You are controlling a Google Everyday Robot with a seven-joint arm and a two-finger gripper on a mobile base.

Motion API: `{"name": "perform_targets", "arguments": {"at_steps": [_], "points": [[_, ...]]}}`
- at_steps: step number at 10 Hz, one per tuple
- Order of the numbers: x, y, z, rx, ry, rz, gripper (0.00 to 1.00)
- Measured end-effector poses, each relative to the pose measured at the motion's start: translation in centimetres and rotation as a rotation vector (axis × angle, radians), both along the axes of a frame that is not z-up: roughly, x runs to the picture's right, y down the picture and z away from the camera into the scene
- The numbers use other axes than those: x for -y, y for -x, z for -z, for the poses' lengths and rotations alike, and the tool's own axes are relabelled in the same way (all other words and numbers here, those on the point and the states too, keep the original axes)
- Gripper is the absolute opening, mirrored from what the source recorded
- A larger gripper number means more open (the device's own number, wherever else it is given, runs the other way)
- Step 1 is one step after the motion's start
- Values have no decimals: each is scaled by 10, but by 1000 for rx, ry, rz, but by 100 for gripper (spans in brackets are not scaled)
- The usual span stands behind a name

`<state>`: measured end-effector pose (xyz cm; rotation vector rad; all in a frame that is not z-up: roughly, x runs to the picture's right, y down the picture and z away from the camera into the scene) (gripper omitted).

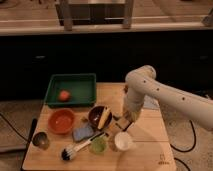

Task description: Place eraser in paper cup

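The white paper cup [123, 141] hangs from my gripper, held by its rim above the wooden table, its pale inside showing. My gripper [121, 123] hangs from the white arm [142, 87], just above and slightly left of the cup and right of the dark bowl [98, 118]. Something small and dark with a pale face shows at the gripper's tip. I cannot tell whether it is part of the gripper or something held.
A green tray [75, 82] with an orange-red ball [63, 95] is at the back left. An orange bowl [62, 121], blue-grey pad [82, 132], brush [79, 148], light green cup [98, 145] and metal cup [40, 140] lie left of the paper cup.
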<state>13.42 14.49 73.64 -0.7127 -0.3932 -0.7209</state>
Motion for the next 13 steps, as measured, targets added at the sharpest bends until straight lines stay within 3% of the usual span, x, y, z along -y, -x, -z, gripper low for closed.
{"name": "perform_targets", "arguments": {"at_steps": [4, 13], "points": [[-19, 2, 18, 70, 23, 79, 0], [-72, 12, 34, 153, 83, 153, 0]]}}
